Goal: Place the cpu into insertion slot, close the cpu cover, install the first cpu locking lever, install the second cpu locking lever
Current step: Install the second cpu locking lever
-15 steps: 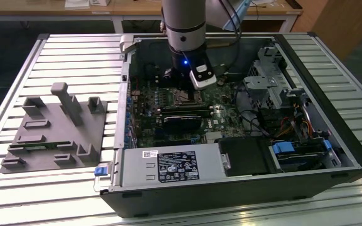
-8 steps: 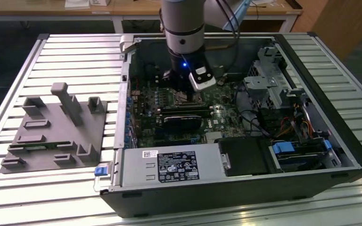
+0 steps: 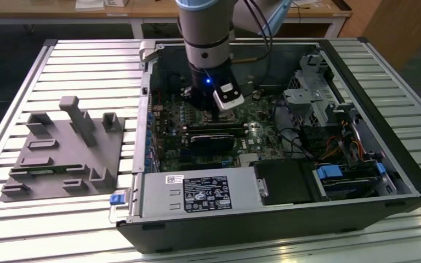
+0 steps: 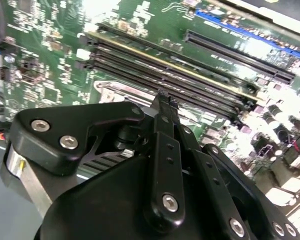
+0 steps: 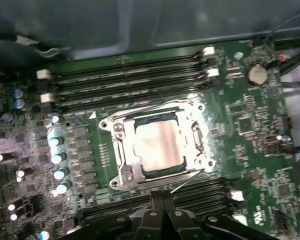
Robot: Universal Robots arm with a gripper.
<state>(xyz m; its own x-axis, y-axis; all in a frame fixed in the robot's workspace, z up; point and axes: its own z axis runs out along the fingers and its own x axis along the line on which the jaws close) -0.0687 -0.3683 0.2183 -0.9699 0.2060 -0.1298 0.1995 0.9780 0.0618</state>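
A: One chip, seated. The cpu [image 5: 159, 146], a flat square with a dull silver-brown matte top, lies inside the insertion slot [image 5: 138, 171] on the green board, as the first wrist view shows.

B: Cover state?

A: The cpu cover [image 5: 196, 136], a thin grey metal frame with a square window, lies flat around the chip. So steps one and two look done, in my judgement.

B: Levers?

A: Thin bright wire runs along two sides of the frame in the first wrist view. I cannot tell whether either lever is hooked, so I log both locking steps as unconfirmed.

B: And the tool?

A: The gripper [image 5: 162, 199] hangs just beside the socket, over the memory slots [image 5: 125, 80] on its near side. The jaws are pressed together to a narrow blade and hold nothing. In the second wrist view the gripper [image 4: 165, 100] is matte black, with bolted linkage plates and shiny screw heads.

B: Surroundings?

A: In the exterior view the arm [image 3: 206, 33] reaches straight down into the open computer case [image 3: 357, 159], dark sheet metal with cables and drive bays. The case lies on a ribbed aluminium counter [image 3: 86, 66]. A grey moulded fixture tray [image 3: 61, 153] sits on the counter at the exterior view's left, well apart from the socket.
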